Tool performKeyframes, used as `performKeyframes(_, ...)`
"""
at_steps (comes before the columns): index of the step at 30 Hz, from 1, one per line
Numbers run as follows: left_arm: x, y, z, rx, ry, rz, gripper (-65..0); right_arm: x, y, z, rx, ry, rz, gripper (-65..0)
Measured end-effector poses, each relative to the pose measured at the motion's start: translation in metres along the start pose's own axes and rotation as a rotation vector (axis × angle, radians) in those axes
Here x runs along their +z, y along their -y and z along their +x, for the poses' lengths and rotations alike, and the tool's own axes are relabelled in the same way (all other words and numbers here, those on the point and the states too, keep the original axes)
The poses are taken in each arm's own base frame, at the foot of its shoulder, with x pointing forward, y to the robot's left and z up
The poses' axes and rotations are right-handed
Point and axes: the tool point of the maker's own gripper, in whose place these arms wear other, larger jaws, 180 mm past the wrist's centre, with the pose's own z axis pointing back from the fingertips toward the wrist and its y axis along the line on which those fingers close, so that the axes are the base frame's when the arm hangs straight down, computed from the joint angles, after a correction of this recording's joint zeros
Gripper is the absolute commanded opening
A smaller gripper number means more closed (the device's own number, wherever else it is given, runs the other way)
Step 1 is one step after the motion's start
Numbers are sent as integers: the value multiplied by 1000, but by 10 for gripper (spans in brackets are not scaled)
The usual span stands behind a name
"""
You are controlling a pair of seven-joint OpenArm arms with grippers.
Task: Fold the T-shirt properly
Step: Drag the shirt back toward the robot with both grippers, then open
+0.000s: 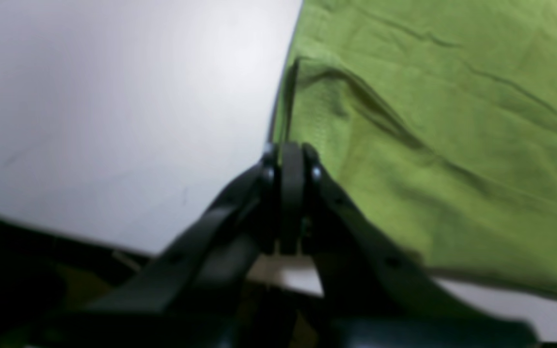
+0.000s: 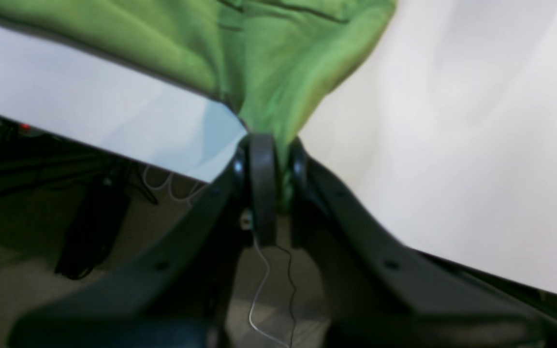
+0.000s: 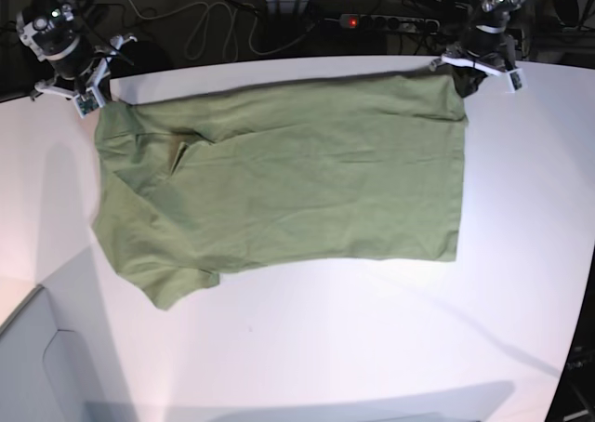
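The wrinkled olive-green cotton T-shirt (image 3: 297, 180) lies folded in half on the white table (image 3: 372, 348). The left gripper (image 1: 290, 154) has its fingers pinched on one far corner of the shirt. The right gripper (image 2: 269, 150) clamps another far corner.

Bare white table (image 3: 372, 338) in front of T-shirt (image 3: 307, 180): free passage, no obstacles.

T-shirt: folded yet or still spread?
Folded. The T-shirt lies folded in half lengthwise on the table, sleeve out, both far corners pinched by grippers.
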Motion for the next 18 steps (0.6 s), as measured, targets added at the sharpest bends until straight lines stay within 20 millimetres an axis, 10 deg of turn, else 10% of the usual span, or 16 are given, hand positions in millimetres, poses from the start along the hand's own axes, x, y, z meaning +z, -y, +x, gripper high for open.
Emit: performKeyframes(18, 2, -1, -2, -5, -5, 2, -650, 2, 22, -20, 64, -91, -86, -648)
